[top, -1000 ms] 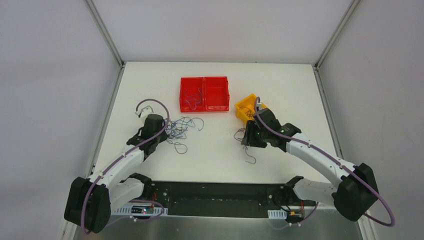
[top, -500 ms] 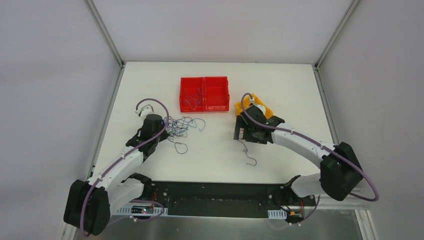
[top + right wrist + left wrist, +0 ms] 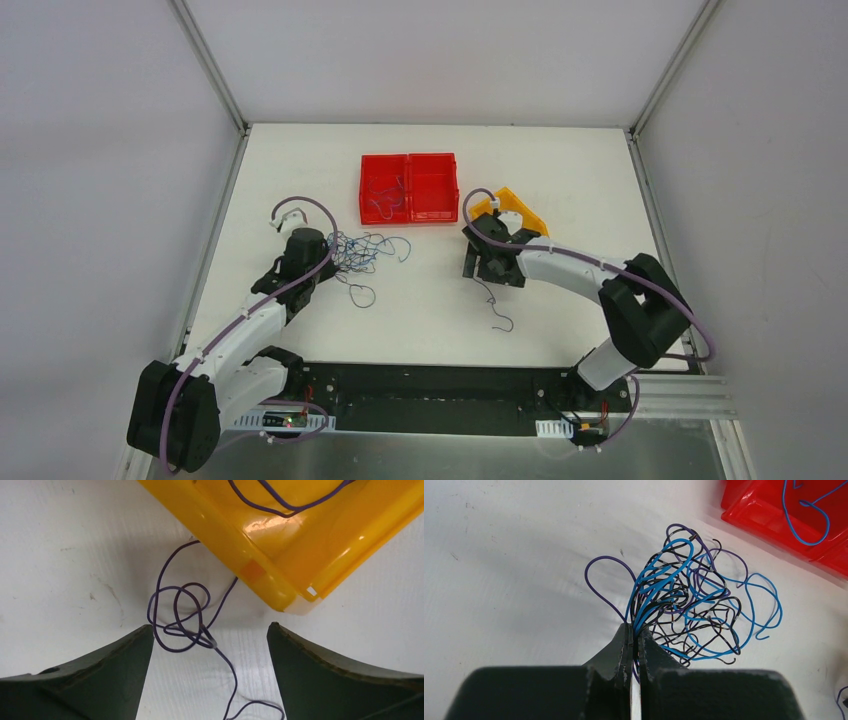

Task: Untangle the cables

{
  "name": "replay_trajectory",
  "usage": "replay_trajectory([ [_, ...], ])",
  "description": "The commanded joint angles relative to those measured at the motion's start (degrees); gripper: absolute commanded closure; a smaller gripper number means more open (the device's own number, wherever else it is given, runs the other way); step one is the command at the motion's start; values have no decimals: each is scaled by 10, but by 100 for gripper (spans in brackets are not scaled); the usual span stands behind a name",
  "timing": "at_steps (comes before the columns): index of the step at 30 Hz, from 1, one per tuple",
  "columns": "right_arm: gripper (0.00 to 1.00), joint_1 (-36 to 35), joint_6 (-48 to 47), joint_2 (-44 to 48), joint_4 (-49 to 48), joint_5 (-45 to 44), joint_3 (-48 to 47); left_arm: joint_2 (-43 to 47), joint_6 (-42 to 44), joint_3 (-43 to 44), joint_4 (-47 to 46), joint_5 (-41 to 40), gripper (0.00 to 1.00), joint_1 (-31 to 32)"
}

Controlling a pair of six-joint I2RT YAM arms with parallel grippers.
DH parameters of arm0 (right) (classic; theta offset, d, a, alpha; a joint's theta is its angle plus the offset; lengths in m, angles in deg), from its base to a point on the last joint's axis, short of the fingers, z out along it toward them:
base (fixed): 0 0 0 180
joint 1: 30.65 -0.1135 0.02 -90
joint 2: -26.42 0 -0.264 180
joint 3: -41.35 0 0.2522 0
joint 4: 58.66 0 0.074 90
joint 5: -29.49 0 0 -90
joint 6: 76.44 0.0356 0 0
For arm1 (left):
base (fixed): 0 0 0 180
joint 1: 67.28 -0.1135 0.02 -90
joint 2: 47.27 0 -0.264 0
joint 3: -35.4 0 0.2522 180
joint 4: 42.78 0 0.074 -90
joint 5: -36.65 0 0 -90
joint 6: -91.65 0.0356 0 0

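Blue, black and purple strands of the cables (image 3: 689, 605) pinched in the clenched left jaws, fanning up from the tips in a curly tangle over the white tabletop (image 3: 499, 555). Ahead and to the right of those jaws, a red bin (image 3: 769, 515) with a loose blue wire (image 3: 806, 504) inside. Right jaws spread wide, gripping nothing, straddling a looped purple wire (image 3: 192, 630) lying flat between them. Just beyond it, a corner of a yellow bin (image 3: 280, 550).
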Motion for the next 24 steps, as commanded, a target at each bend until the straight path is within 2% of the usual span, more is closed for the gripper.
replay_trajectory([
  [1, 17, -6, 13, -27, -9, -34, -28, 6, 15, -5, -14, 8, 100, 0],
  [5, 27, -7, 16, -42, -18, -29, -23, 9, 15, -4, -15, 7, 100, 0],
  [8, 40, -7, 14, -47, -22, -24, -23, 8, 15, -4, -14, 7, 100, -1],
  [16, 97, -12, -11, 7, -17, 11, -24, 3, 14, -4, -15, 7, 100, -1],
  [17, 100, -12, -15, 19, -14, 16, -26, 4, 14, -5, -15, 7, 100, 0],
  [24, 100, -12, -38, 117, -23, 81, -33, 6, 15, -5, -16, 8, 100, -1],
])
